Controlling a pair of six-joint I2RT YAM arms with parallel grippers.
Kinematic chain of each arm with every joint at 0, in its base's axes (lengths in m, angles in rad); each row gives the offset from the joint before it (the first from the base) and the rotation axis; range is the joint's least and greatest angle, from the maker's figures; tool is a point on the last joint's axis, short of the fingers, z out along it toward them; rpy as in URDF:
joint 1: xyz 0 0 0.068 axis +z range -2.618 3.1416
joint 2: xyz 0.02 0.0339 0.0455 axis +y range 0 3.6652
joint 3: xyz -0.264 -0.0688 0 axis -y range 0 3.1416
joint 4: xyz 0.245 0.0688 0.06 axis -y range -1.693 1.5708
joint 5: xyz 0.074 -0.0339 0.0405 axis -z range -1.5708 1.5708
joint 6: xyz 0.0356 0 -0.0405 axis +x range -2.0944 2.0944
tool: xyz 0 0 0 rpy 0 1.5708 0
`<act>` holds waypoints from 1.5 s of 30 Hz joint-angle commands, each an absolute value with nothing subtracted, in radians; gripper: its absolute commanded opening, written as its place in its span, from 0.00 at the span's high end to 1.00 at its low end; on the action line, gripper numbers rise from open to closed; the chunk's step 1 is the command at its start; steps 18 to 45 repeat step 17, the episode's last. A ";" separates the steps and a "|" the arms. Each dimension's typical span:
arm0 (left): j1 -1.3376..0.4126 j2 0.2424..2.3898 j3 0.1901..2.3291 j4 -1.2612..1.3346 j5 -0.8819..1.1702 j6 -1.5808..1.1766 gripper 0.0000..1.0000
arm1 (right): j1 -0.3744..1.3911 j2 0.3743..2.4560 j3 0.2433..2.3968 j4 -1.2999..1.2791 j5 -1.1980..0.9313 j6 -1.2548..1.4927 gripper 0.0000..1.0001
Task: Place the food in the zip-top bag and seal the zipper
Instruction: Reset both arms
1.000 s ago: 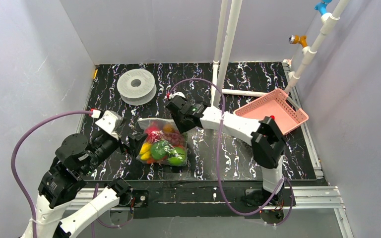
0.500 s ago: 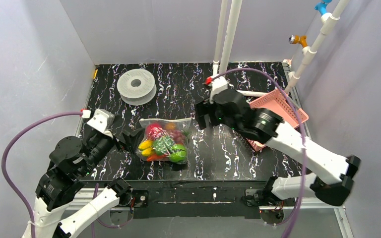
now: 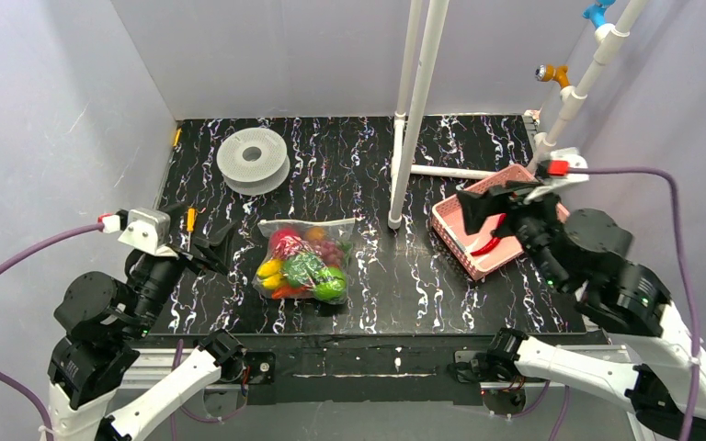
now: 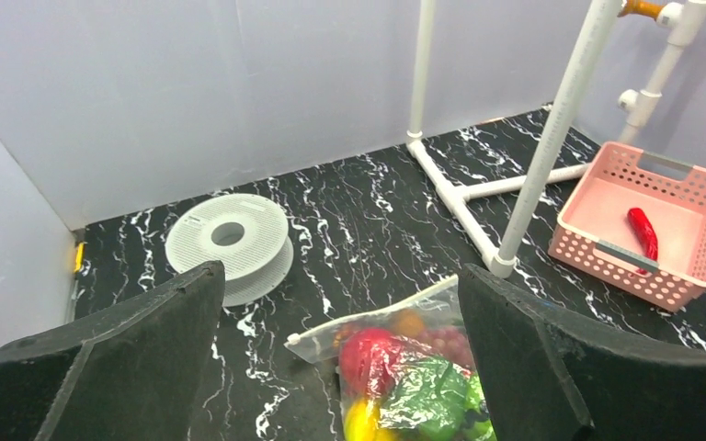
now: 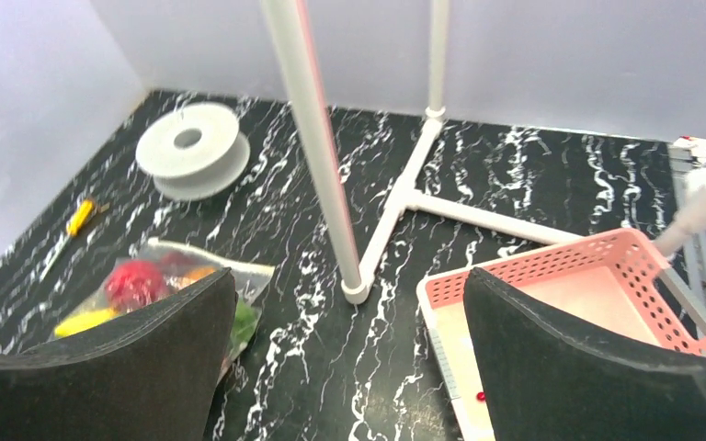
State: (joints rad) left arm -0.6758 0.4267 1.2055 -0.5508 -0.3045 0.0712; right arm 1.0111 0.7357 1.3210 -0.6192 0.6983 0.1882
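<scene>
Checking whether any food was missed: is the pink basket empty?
No, a red toy pepper lies on the floor of the pink basket.

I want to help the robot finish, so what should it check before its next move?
1. The left gripper is open and empty: ok.
2. The right gripper is open and empty: ok.
3. Nothing left outside the zip-top bag: not ok, a red pepper lies in the pink basket.
4. The bag is free of both grippers: ok.
5. The zipper is sealed: cannot tell.
</scene>
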 commanded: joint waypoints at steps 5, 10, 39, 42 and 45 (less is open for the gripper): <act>-0.672 0.414 1.243 -0.502 -0.370 0.116 0.02 | 1.014 0.653 1.308 -0.529 0.888 0.172 0.02; -0.673 0.416 1.250 -0.507 -0.373 0.121 0.02 | 1.014 0.645 1.311 -0.499 0.947 0.172 0.02; -0.673 0.422 1.248 -0.507 -0.372 0.123 0.02 | 1.014 0.650 1.299 -0.475 0.960 0.164 0.02; -0.673 0.422 1.248 -0.507 -0.372 0.123 0.02 | 1.014 0.650 1.299 -0.475 0.960 0.164 0.02; -0.673 0.422 1.248 -0.507 -0.372 0.123 0.02 | 1.014 0.650 1.299 -0.475 0.960 0.164 0.02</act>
